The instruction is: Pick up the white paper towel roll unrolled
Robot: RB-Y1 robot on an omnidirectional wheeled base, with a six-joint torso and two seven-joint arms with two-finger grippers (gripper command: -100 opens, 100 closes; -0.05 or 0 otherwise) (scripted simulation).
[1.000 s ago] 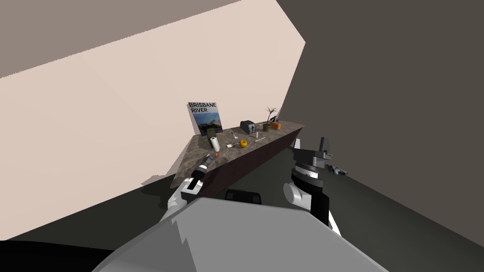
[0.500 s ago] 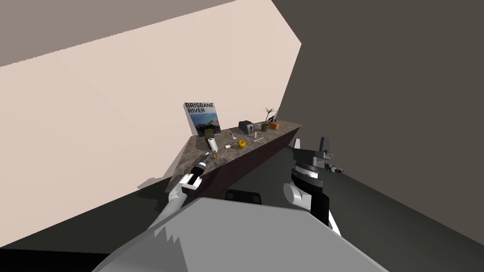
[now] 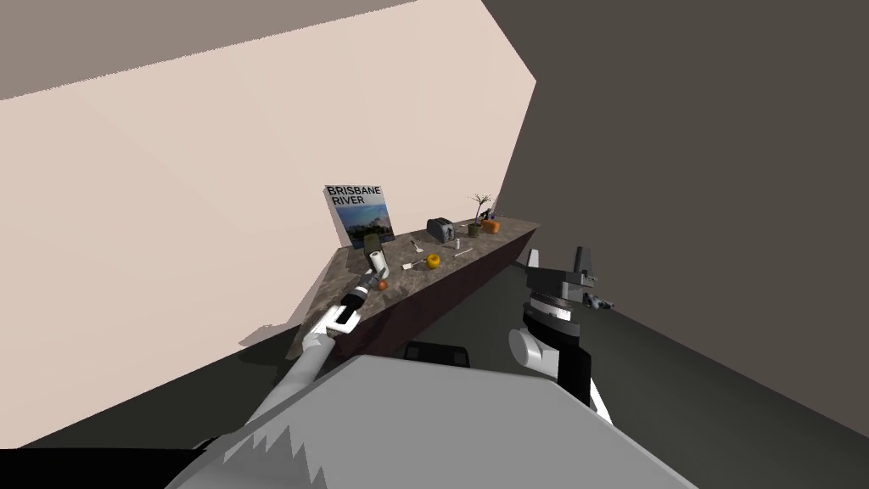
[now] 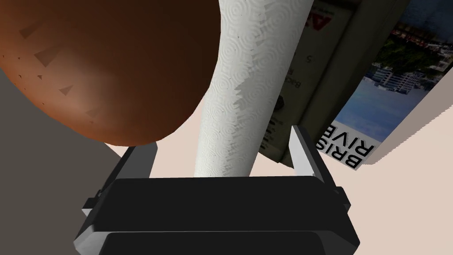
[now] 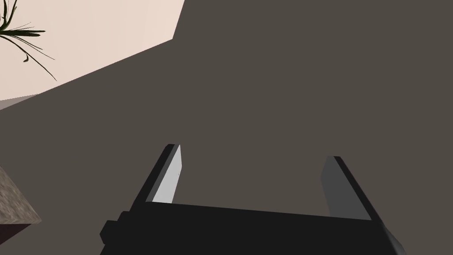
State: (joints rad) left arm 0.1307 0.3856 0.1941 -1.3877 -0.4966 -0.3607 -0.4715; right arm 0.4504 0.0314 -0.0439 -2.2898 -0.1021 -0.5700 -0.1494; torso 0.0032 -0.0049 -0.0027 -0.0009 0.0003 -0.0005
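Left gripper (image 4: 223, 146): farther forward than a second ago; fingers wide, straddling white paper towel roll (image 4: 239, 88) at frame centre. Closing judged next. Right gripper (image 5: 252, 155): wide.

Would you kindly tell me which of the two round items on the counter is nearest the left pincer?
The reddish-brown one, right beside the left pincer; the yellow one lies farther along the counter.

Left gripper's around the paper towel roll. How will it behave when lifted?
The paper towel roll looks soft and embossed, so it likely squashes between the open fingers of the left gripper. No loose edge shows that may flap. Tall and upright, it could tip.
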